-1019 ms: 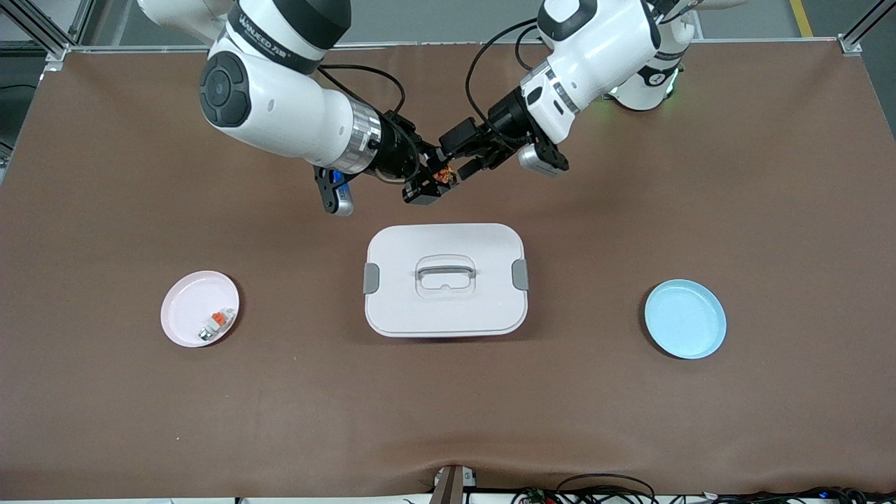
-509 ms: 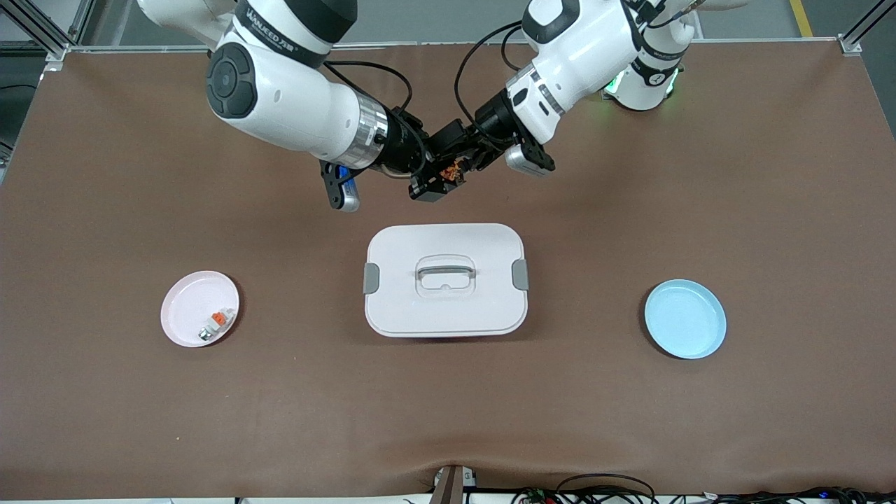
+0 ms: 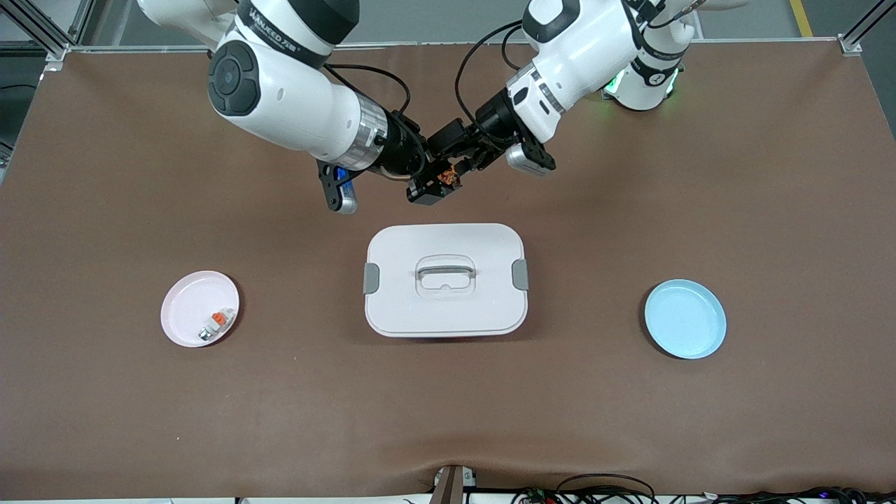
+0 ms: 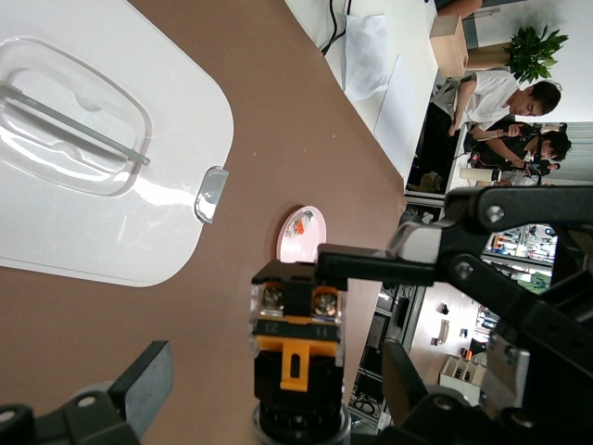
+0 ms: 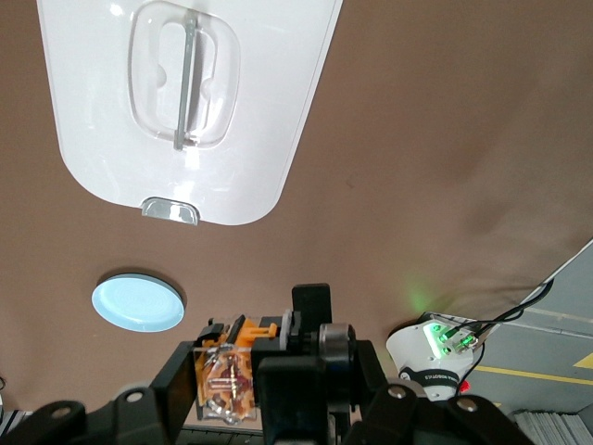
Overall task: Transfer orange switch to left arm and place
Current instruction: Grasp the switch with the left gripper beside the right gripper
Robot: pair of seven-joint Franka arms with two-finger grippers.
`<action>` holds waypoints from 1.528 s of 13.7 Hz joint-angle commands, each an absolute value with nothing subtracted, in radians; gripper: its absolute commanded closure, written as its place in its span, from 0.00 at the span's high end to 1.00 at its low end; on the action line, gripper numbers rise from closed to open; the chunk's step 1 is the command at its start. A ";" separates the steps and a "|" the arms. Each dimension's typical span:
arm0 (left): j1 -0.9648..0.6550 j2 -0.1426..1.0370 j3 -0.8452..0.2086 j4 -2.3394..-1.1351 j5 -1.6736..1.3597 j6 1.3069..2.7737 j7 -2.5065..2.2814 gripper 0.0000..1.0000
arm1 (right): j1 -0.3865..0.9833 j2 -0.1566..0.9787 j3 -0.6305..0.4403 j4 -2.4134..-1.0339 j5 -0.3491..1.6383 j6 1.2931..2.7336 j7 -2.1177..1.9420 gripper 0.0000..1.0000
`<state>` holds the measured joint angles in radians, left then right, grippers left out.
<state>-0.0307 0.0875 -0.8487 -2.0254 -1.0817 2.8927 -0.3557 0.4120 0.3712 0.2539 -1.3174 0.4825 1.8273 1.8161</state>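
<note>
The orange switch (image 3: pixel 446 179), a small black-and-orange part with a clear end, hangs in the air over the brown tabletop between the white box (image 3: pixel 445 280) and the arms' bases. My right gripper (image 3: pixel 434 186) is shut on it; in the right wrist view its jaws (image 5: pixel 236 380) clamp the switch (image 5: pixel 227 371). My left gripper (image 3: pixel 453 159) is open, with a finger on each side of the switch. In the left wrist view the switch (image 4: pixel 296 366) sits between those fingers (image 4: pixel 148 380) with a gap on both sides. The box (image 4: pixel 93 139) stays closed.
A pink plate (image 3: pixel 199 308) toward the right arm's end holds a small white-and-silver piece with an orange tab (image 3: pixel 215 323). A blue plate (image 3: pixel 684 318) lies toward the left arm's end. The box's grey handle (image 3: pixel 445 269) stands up on its lid.
The left gripper has closed in on the right gripper until its open fingers flank the switch. The right arm shifted slightly. In the last half second hardly anything moved.
</note>
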 commanded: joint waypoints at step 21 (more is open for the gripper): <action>-0.023 0.057 -0.862 -2.040 -1.095 2.907 -0.430 0.00 | 0.416 0.377 0.255 -1.308 0.436 1.824 1.812 1.00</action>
